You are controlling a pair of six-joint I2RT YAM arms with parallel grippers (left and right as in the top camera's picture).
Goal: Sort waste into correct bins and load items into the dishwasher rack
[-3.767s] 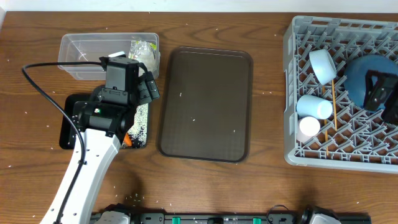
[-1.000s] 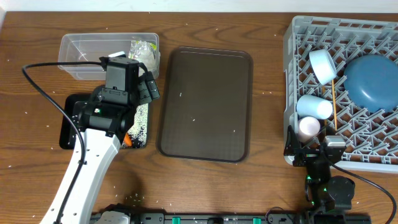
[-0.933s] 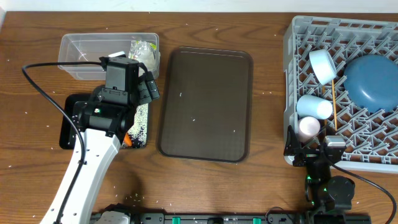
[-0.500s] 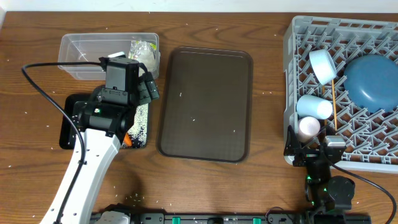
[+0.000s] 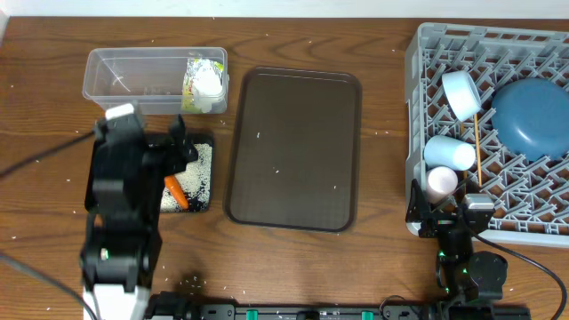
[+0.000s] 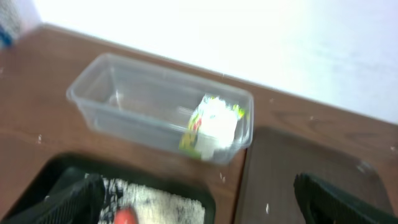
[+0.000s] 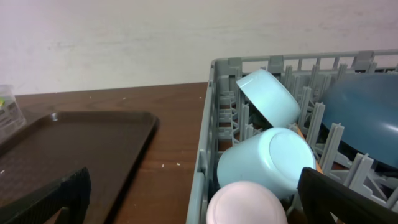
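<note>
Two robot arms at a wooden table (image 5: pixel 382 267), both sets of jaws spread wide and holding nothing.
The grey dishwasher rack (image 5: pixel 414 133) stands ahead and right of the right gripper (image 7: pixel 194 180), holding the large blue bowl (image 5: pixel 533 116), light blue cup (image 5: pixel 449 154), small light blue bowl (image 5: pixel 462 93), pinkish-white cup (image 5: pixel 442 182) nearest those jaws, and chopsticks (image 5: pixel 477 147). Ahead of the left gripper (image 6: pixel 198 186), the clear tub (image 6: pixel 112 121) holds the tissue (image 6: pixel 217 124) and wrapper (image 6: pixel 191 134); the black tray (image 6: pixel 56 171) beneath those jaws carries rice (image 6: pixel 155 199) and, blurred, probably the carrot (image 6: pixel 126 216).

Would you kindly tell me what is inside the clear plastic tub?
The clear tub holds a crumpled white tissue and a yellow-green wrapper at its right end. Anything beneath the tissue is covered.
</note>
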